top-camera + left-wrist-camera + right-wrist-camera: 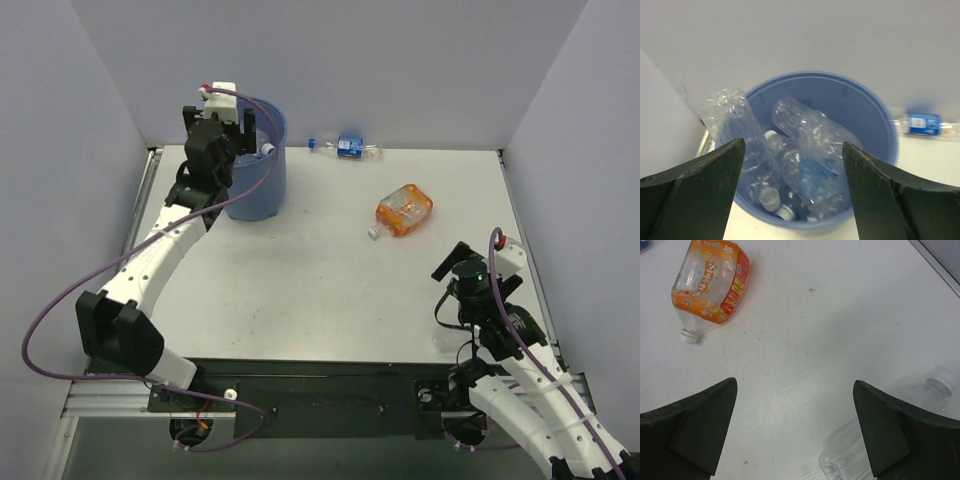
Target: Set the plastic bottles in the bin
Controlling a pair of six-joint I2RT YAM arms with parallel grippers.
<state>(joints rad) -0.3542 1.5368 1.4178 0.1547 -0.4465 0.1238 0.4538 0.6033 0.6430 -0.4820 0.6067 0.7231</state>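
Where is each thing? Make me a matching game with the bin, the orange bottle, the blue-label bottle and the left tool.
Things:
1. bin
2. orange bottle
3. blue-label bottle
4. left tool

Places:
A. lying by the back wall
B. open, above the bin
C. at the back left, with clear bottles inside
D. lying out in the open, right of the middle

Pairs: 1-C, 2-D, 3-A, 4-B
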